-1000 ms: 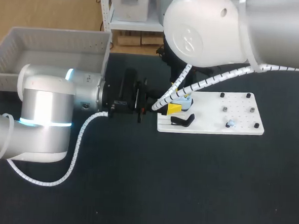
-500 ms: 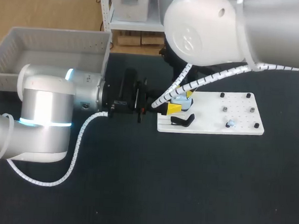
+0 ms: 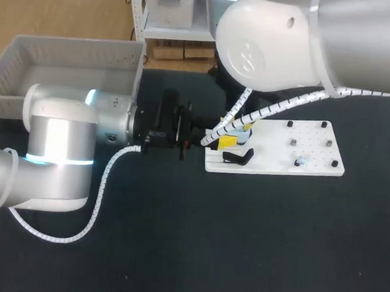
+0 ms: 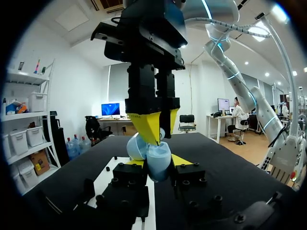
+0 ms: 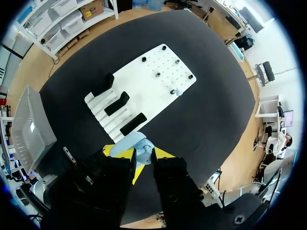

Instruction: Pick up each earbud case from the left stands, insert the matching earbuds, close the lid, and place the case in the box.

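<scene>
Head view: my right arm [image 3: 301, 40] is edging slightly from where it was a second ago, while the pale blue earbud case [image 3: 243, 130] is staying over the white board's [image 3: 308, 143] left end.

Left wrist view: my left end effector [image 4: 158, 162] is clamping the open case from both sides. My right end effector [image 4: 159, 130] is hanging over it, and I cannot tell its grip.

Right wrist view: with the case just ahead, I am probably seating an earbud or closing the lid before the box [image 5: 29, 129].

Pale blue earbud case [image 4: 154, 162], lid open, sits gripped between the left gripper's [image 4: 157, 163] yellow tips, near the black stands [image 5: 116, 103]. One small blue earbud [image 5: 177, 91] rests among the white board's [image 5: 144, 79] pegs. Grey box [image 3: 68, 52] sits far left.
</scene>
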Controlling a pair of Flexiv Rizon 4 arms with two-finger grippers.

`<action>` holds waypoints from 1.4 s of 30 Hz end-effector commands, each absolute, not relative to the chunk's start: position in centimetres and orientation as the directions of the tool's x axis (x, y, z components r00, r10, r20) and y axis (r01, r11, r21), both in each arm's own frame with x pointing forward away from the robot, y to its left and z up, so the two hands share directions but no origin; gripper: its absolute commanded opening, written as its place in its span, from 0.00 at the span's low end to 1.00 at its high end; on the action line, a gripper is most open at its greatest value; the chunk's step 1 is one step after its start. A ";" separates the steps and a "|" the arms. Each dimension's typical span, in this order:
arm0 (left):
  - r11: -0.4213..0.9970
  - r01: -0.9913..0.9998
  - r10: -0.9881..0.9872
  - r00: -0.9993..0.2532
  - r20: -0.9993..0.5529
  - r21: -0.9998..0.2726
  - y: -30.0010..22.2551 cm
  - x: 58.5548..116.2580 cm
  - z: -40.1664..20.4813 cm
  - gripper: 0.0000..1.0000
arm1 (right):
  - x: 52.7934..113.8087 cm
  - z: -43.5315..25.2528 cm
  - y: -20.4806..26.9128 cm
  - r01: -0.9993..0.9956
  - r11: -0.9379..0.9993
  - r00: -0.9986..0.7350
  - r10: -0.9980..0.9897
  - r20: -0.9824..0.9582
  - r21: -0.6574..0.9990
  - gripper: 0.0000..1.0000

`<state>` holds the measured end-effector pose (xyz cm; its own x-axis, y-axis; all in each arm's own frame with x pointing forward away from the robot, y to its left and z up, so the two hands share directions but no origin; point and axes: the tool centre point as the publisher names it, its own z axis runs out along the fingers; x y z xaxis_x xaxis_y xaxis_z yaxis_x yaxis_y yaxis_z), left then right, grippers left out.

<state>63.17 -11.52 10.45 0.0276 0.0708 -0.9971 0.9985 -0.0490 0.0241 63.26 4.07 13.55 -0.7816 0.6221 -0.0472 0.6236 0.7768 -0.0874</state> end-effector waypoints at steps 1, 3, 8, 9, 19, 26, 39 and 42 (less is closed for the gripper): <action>-0.043 0.999 0.067 0.032 -0.997 0.029 -11.6 62.9 10.4 0.00 | 62.6 14.2 3.7 0.621 0.782 -0.784 0.618 -0.061 -0.059 0.69; -0.043 0.999 0.067 0.032 -0.997 0.029 -11.6 62.9 10.4 0.00 | 62.2 14.7 3.5 0.618 0.785 -0.786 0.614 -0.067 -0.050 0.72; -0.043 0.999 0.067 0.032 -0.997 0.029 -11.6 62.9 10.4 0.00 | 60.6 16.0 2.7 0.593 0.805 -0.802 0.591 -0.086 -0.001 0.48; -0.043 0.999 0.067 0.032 -0.997 0.029 -11.6 62.9 10.4 0.00 | 60.4 16.2 2.5 0.587 0.809 -0.805 0.586 -0.096 0.017 0.48; -0.043 0.999 0.067 0.032 -0.997 0.029 -11.6 62.9 10.4 0.00 | 59.5 15.4 -3.1 0.448 0.889 -0.863 0.459 -0.214 0.098 0.46; -0.043 0.999 0.067 0.032 -0.997 0.029 -11.6 62.9 10.4 0.00 | 60.7 14.5 -6.7 0.429 0.896 -0.879 0.443 -0.173 0.113 0.56; -0.043 0.999 0.067 0.032 -0.997 0.029 -11.6 62.9 10.4 0.00 | 62.2 10.4 -9.1 0.299 0.949 -0.936 0.312 -0.161 0.105 0.72; -0.043 0.999 0.067 0.032 -0.997 0.029 -11.6 62.9 10.4 0.00 | 62.6 9.4 -9.7 0.282 0.954 -0.945 0.295 -0.144 0.103 0.60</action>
<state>63.08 -11.52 10.48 0.0282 0.0699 -0.9972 0.9984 -0.0508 0.0246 62.16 -9.21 10.21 -0.9415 0.2998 -0.1542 0.2934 0.9539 0.0634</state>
